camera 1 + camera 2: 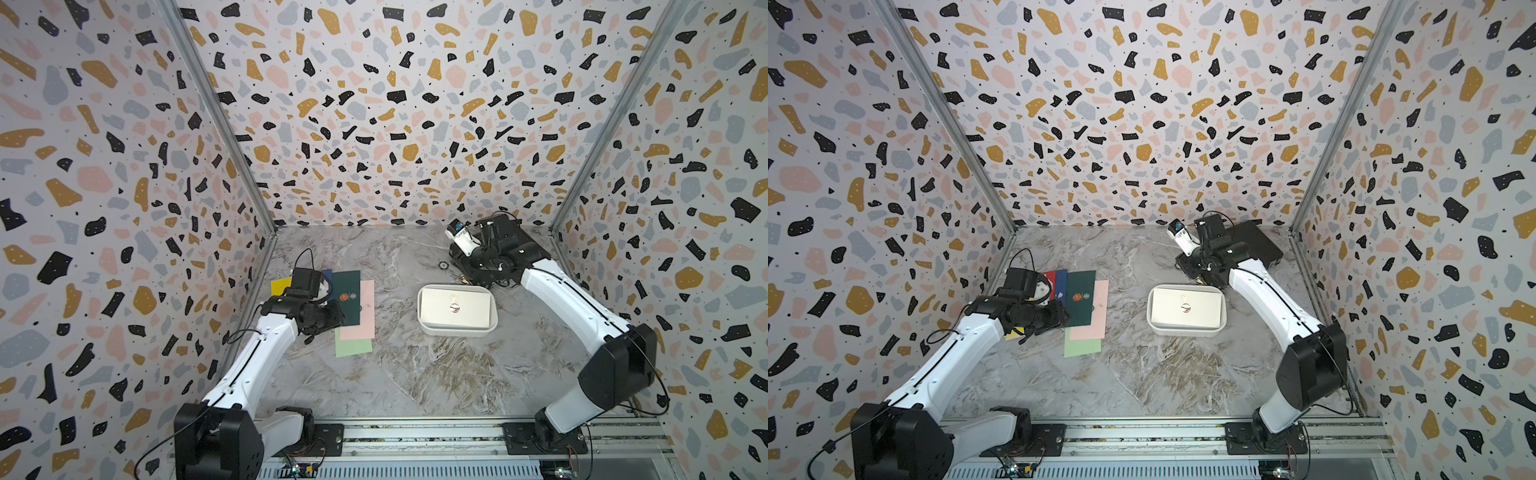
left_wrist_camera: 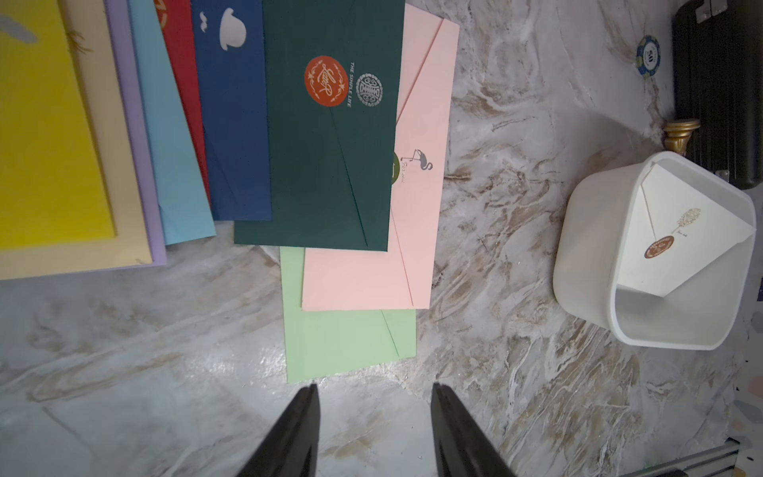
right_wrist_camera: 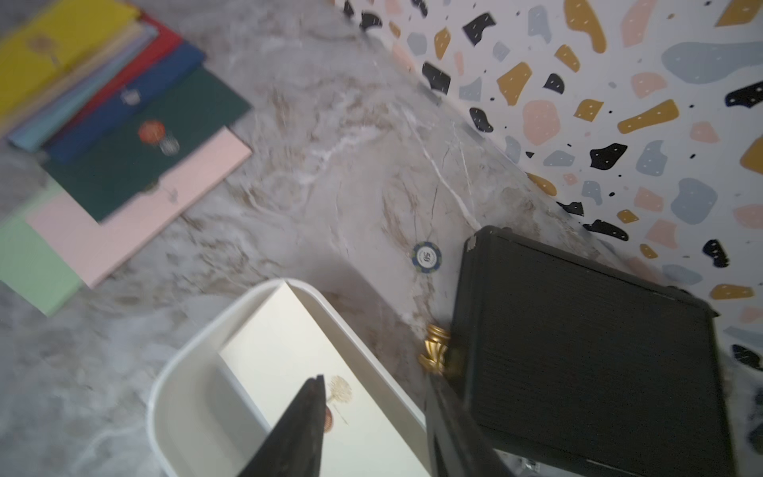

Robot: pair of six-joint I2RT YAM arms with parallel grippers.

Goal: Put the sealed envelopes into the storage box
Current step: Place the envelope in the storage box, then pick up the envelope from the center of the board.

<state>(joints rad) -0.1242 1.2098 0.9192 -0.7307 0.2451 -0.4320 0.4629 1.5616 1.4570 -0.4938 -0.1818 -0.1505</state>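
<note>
Several sealed envelopes lie fanned out on the marble table at the left: yellow (image 2: 41,144), light blue (image 2: 169,144), red (image 2: 181,62), navy (image 2: 233,124), dark green (image 2: 326,165), pink (image 2: 371,281) and light green (image 2: 338,351). My left gripper (image 2: 374,388) is open and empty, its tips just short of the light green envelope's edge. The white storage box (image 1: 457,330) stands mid-table with a cream envelope (image 1: 455,309) lying flat inside. My right gripper (image 3: 373,380) is open and holds nothing. It hangs over the box's far rim (image 3: 355,326) and that cream envelope (image 3: 289,355).
A black case (image 1: 511,245) with a gold knob (image 3: 433,355) lies behind the box, under my right wrist. A poker chip (image 1: 443,265) rests on the table left of the case. Patterned walls close in the left, back and right sides.
</note>
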